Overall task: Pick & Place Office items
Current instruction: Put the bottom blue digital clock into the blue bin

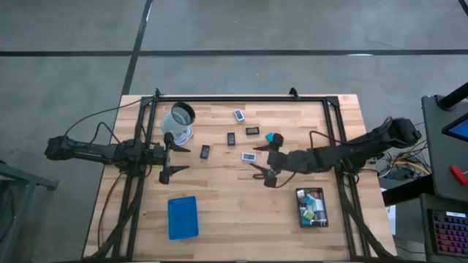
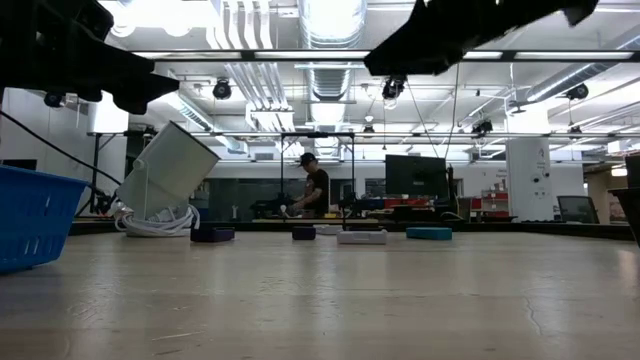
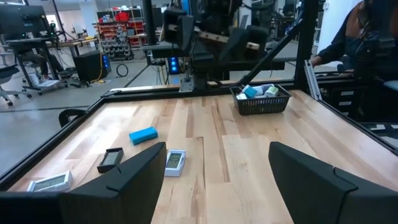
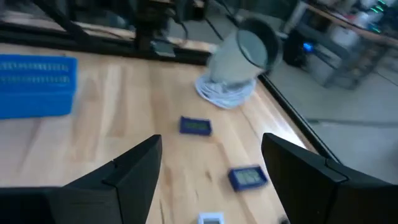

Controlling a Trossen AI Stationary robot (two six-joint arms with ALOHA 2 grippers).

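Office items, partly sorted: a handful of small coloured blocks (teal, white, green, pink by the look of it) already sit in the black mesh rectangular tray [image 1: 311,208] near the right front corner of the table

Still loose on the light wooden tabletop [image 1: 234,212], all mid-table toward the far side:
- white flat label-faced rectangle [image 1: 239,115], farthest back
- dark flat rectangle with pale face [image 1: 252,131] just right of centre
- small dark flat rectangle [image 1: 231,138] near centre
- another dark flat rectangle [image 1: 205,151], closest to the left arm
- white flat rectangle [image 1: 249,156] just beside the right arm's wrist
- teal block [image 1: 272,137] touching or just behind the right arm, can't tell which

So my read: six pieces left out, roughly that many binned, maybe half done

The blue plastic rectangular tray [image 1: 182,217] at left front looks empty from above. The clear round cup [image 1: 179,121] lies tipped on a coil of white cord at left rear, nothing visible in it

Right gripper [image 1: 265,174] hangs over mid-table, fingers spread wide, nothing between them; nearest piece is the white flat rectangle. Left gripper [image 1: 172,156] hovers by the cup, fingers also spread and empty, seems parked

Person in the room beyond the table, well clear of the arms
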